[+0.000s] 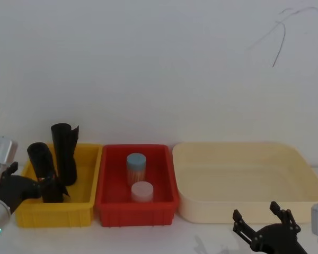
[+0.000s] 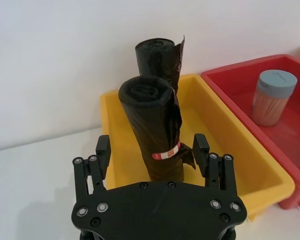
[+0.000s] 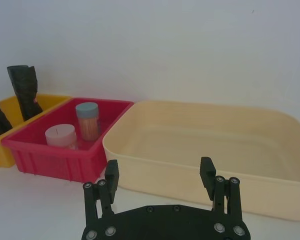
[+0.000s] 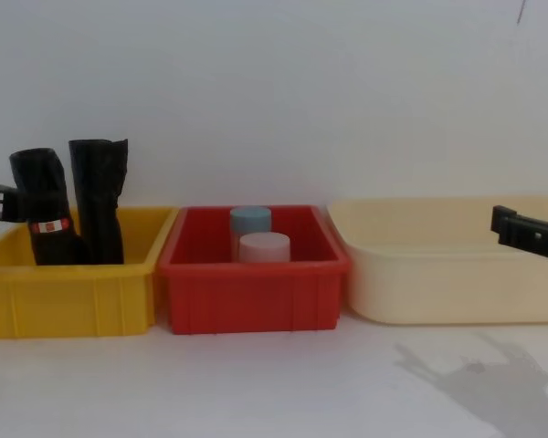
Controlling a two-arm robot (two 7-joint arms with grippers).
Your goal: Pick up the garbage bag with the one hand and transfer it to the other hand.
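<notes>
Left gripper (image 2: pixel 152 145), spread, is straddling bag (image 2: pixel 152 112) at bin (image 2: pixel 225 145)'s left end; I'm planning closure next; right gripper (image 3: pixel 160 172) idling open.

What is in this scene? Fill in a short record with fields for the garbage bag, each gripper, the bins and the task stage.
Garbage bag: black roll with a red-and-white band, standing in the yellow bin beside a ragged-topped black roll.
Left gripper: open, straddling the bag at band height.
Right gripper: open, low in front of the cream tray, holding nothing.
Red bin: holds a blue-lidded jar and a white-lidded jar.
Task stage: bag not yet lifted.
</notes>
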